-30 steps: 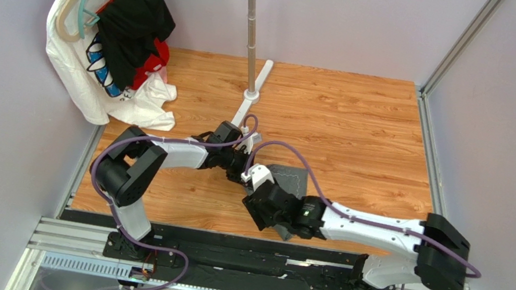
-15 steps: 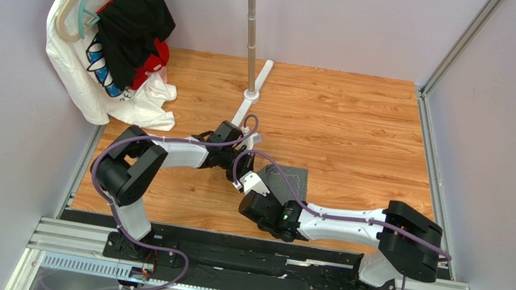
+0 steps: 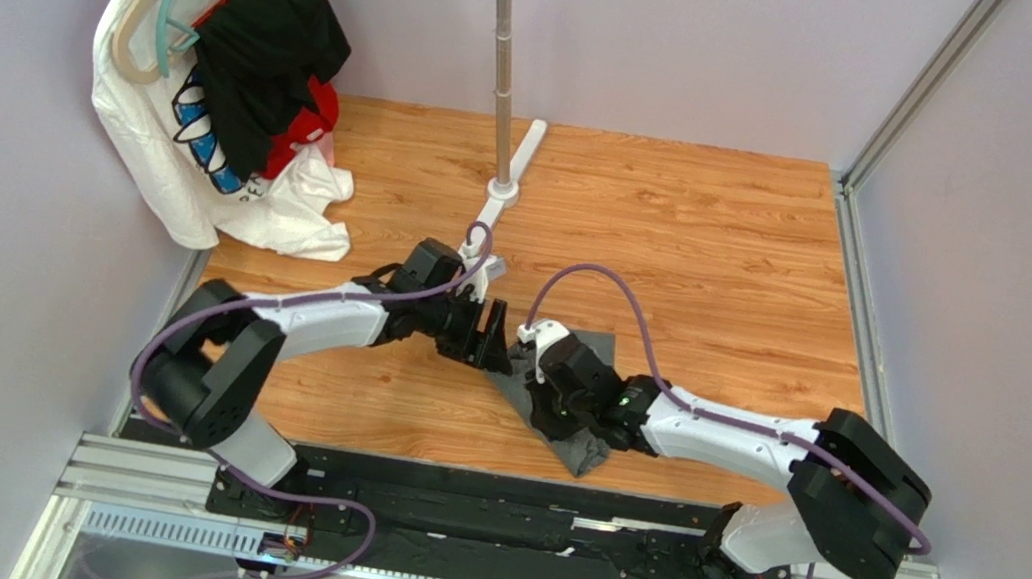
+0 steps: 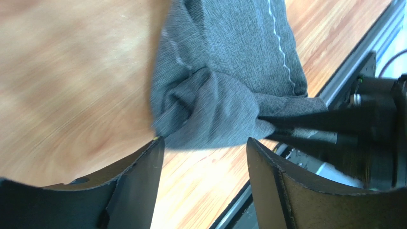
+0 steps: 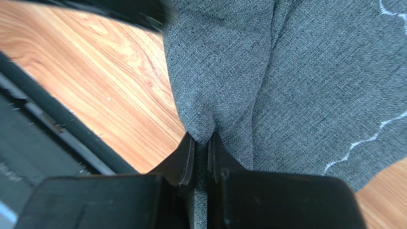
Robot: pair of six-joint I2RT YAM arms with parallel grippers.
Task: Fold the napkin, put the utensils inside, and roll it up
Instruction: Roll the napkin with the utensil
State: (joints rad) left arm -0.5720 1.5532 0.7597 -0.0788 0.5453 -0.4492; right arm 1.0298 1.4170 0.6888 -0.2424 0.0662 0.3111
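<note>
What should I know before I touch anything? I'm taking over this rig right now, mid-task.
Right gripper: shut on a pinched fold of the napkin.
Left gripper: open beside the napkin's bunched edge, gripping nothing.
Napkin: crumpled on the wooden table, between the arms, near the front rail.
Done: no neat fold yet.
Left: fold, add utensils (none in view), roll.

Hanging clothes (image 3: 261, 42); pole (image 3: 503, 30), perhaps a rack's.

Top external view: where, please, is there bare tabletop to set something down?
Free: right half of the wooden tabletop, between the dark grey felt napkin and the metal side rail. Crowded: mid-table around the left gripper and right gripper, and the far-left corner under hanging clothes.
</note>
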